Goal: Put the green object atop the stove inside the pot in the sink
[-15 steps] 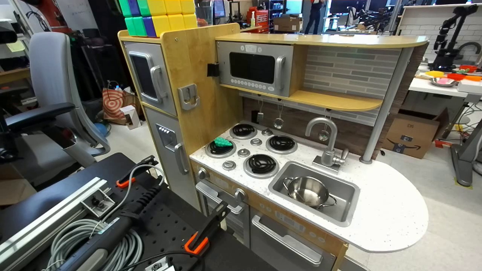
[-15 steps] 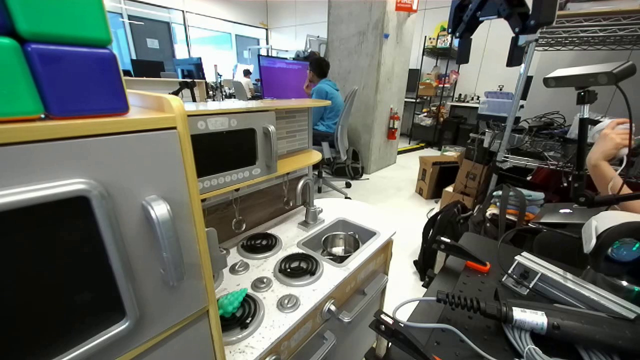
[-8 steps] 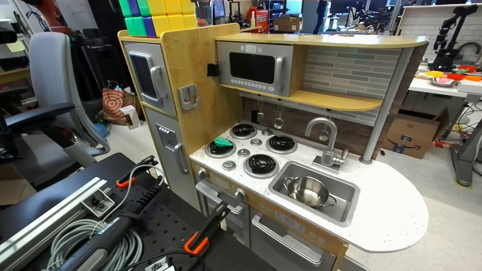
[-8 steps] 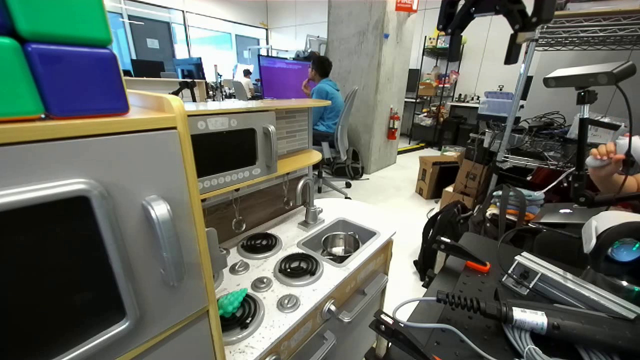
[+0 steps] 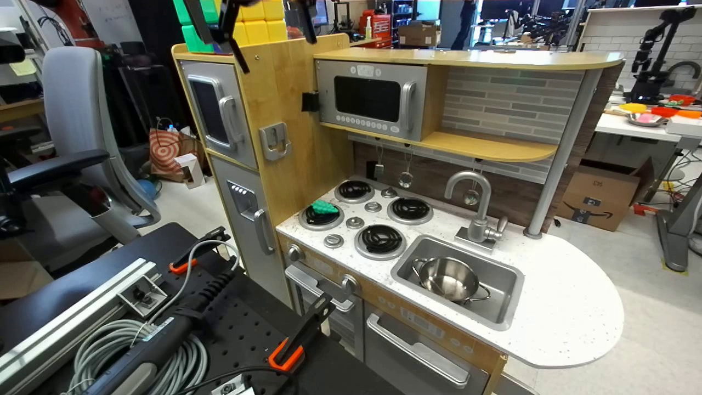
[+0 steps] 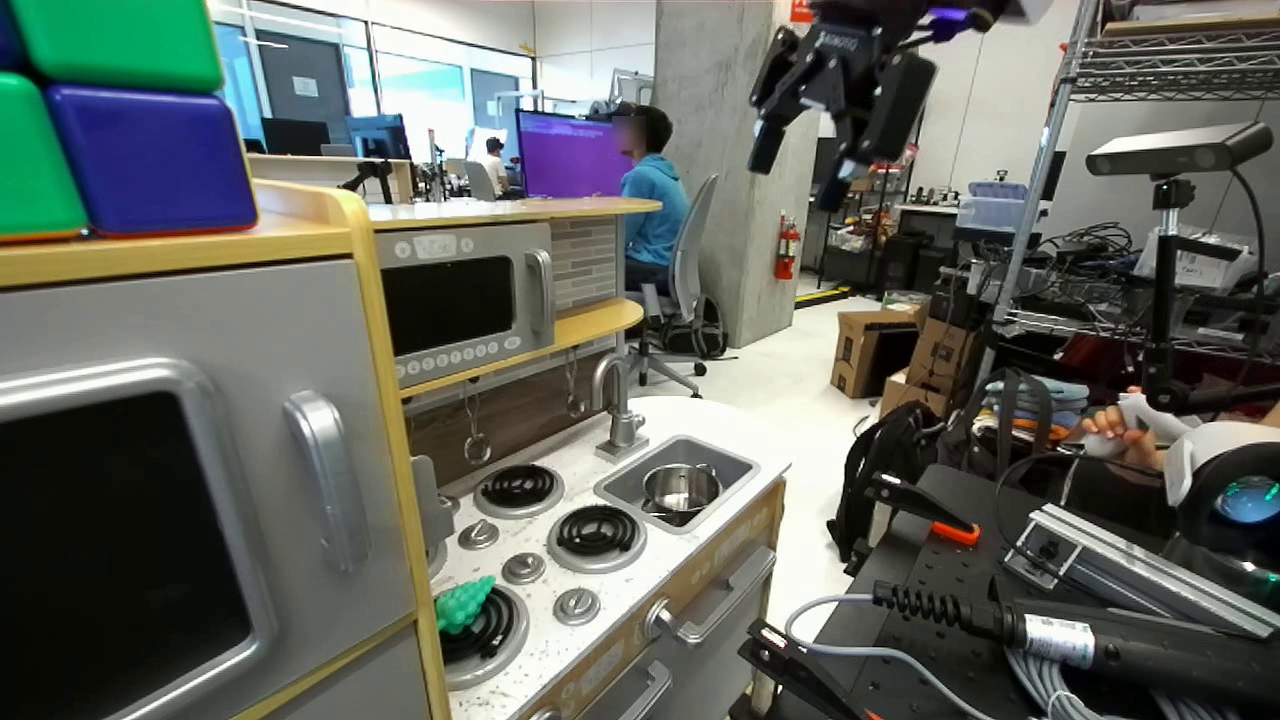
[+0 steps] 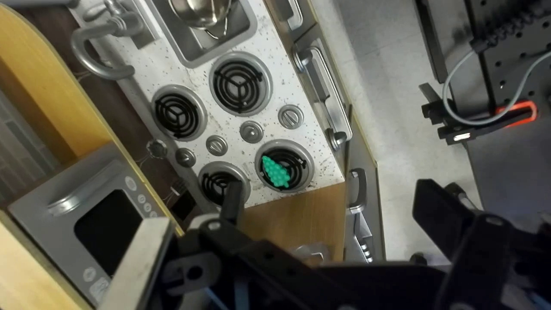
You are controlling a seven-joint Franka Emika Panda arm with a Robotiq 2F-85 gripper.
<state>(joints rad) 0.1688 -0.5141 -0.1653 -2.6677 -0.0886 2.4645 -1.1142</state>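
Observation:
The green object (image 7: 276,172), a bumpy grape-like piece, lies on a front burner of the white stove (image 7: 230,129), near the wooden side panel. It shows in both exterior views (image 5: 324,207) (image 6: 464,604). The silver pot (image 5: 448,278) stands in the metal sink (image 5: 503,300); in the wrist view the pot (image 7: 202,10) is cut off at the top edge. My gripper (image 6: 800,170) is open and empty, high above the stove. In the wrist view its fingers (image 7: 329,185) are wide apart, with the green object beyond them and nearer the left finger.
The tall wooden cabinet (image 5: 296,115) rises beside the burners. The microwave (image 5: 373,93) and shelf (image 5: 493,145) overhang the counter's back. The faucet (image 5: 480,206) arches behind the sink. Large colored blocks (image 6: 150,160) sit on the cabinet. A black table with clamps (image 5: 288,351) stands in front.
My gripper has moved from the upper right toward the kitchen, turning as it goes, and has come into the top of an exterior view. The green object and pot have not moved.

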